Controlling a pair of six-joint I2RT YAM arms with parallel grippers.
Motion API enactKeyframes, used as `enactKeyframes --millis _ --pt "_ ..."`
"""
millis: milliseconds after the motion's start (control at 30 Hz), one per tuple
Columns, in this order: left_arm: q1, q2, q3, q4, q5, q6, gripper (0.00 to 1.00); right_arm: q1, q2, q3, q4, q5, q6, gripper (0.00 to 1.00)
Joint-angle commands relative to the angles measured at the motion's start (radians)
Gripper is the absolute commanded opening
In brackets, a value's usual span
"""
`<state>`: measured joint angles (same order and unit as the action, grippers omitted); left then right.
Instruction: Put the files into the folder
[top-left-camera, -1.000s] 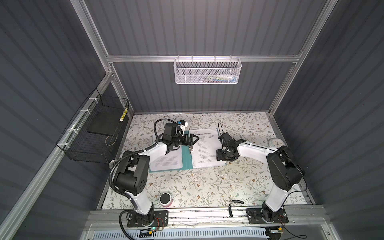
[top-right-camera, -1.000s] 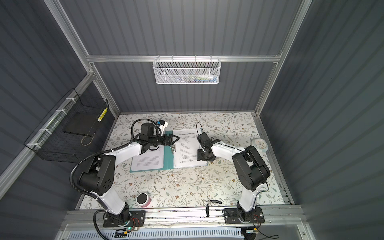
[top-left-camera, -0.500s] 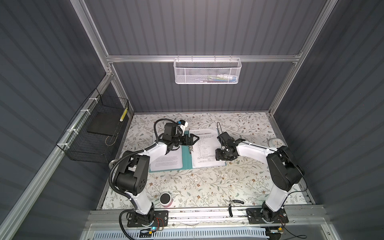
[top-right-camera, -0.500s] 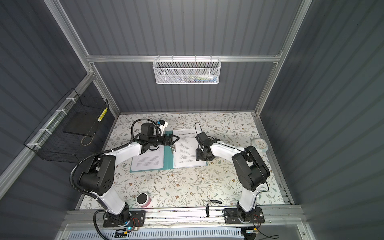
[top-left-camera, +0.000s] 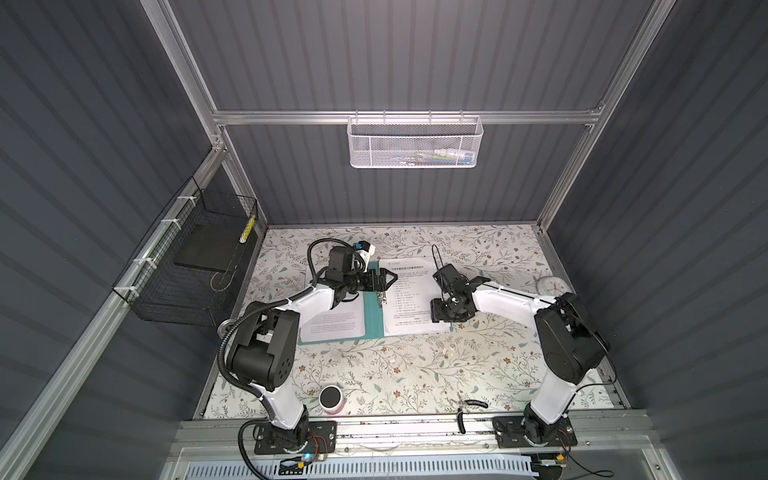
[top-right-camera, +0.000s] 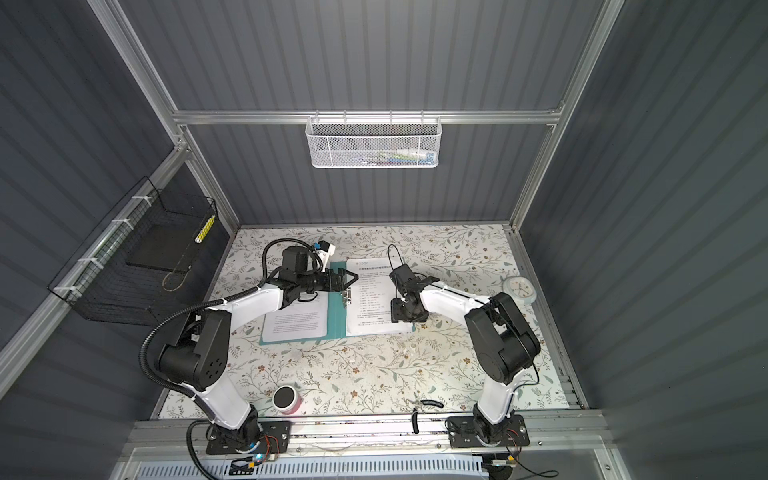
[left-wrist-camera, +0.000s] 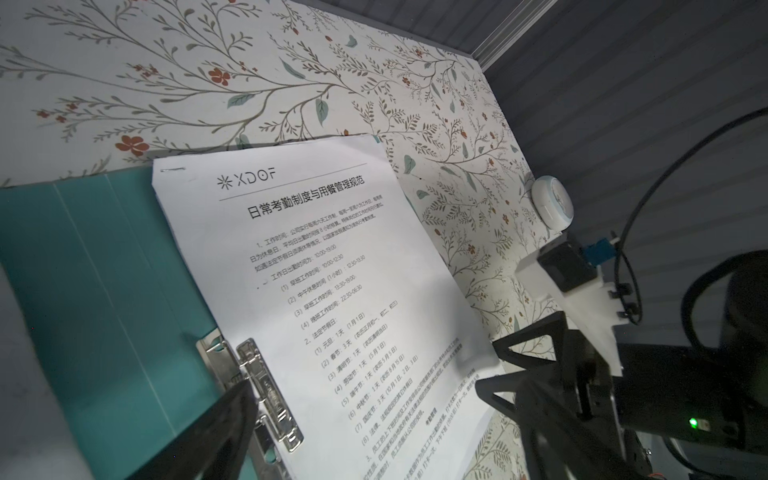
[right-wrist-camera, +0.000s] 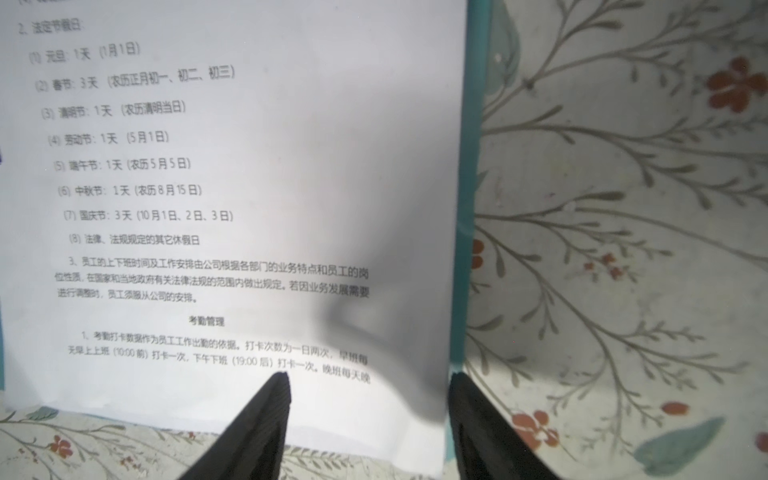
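I hold my left gripper (top-left-camera: 390, 279) low over the open folder (top-left-camera: 373, 322), fingers spread wide. One tip is just beside the metal clip (left-wrist-camera: 257, 386) on the spine, and I judge I am there to work that clip or steady the spine. My right gripper (right-wrist-camera: 369, 376) points down at the near outer corner of the files (top-left-camera: 409, 299), fingers partly apart and pinching nothing. One tip stands over the printed page and the other at the folder's teal edge, so the slightly curled corner sits between them. I read that as squaring the stack against the cover. The files lie on the folder's right inner cover, long edge along the clip; whether they are tucked under it I cannot tell. Another printed sheet (top-left-camera: 332, 322) lies on the left cover, partly under my left arm (top-left-camera: 316, 299). Everything rests flat on a floral tablecloth (top-left-camera: 415, 374), which probably gives thin paper little to catch on. Around me are dark ribbed walls on an aluminium frame, with a white mesh basket (top-left-camera: 413, 143) on the back wall and a black wire basket (top-left-camera: 195, 270) on the side. A small white clock (top-left-camera: 550, 284) lies at the cloth's right edge, and a pink pot (top-left-camera: 331, 400) with a dark top stands at the front.
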<state>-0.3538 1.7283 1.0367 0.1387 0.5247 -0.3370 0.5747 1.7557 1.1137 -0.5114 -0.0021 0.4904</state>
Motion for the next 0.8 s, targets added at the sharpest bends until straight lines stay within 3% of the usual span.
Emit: enactKeyframes --millis 0,167,333,433,567,633,767 --pt "0.001 -0.014 -0.003 -0.059 -0.054 0.006 0.97 -0.002 -0.076 0.041 -0.08 0.022 -0.013 0.64" --pt "0.001 -0.076 -0.029 -0.13 -0.154 -0.023 0.96 -0.002 -0.155 0.06 -0.109 0.003 -0.002 0.64" --pt "0.001 -0.198 -0.092 -0.211 -0.275 -0.053 0.94 -0.002 -0.148 0.133 -0.062 -0.141 0.024 0.56" --pt "0.001 -0.274 -0.141 -0.249 -0.316 -0.069 0.88 -0.002 -0.096 0.198 -0.018 -0.25 0.046 0.46" --pt "0.003 -0.347 -0.214 -0.248 -0.345 -0.096 0.84 -0.002 0.025 0.311 0.007 -0.39 0.075 0.11" --pt "0.003 -0.38 -0.262 -0.216 -0.359 -0.111 0.85 -0.003 0.08 0.36 0.018 -0.437 0.096 0.1" --pt "0.005 -0.448 -0.356 -0.168 -0.419 -0.148 0.85 0.001 0.195 0.443 0.047 -0.524 0.15 0.17"
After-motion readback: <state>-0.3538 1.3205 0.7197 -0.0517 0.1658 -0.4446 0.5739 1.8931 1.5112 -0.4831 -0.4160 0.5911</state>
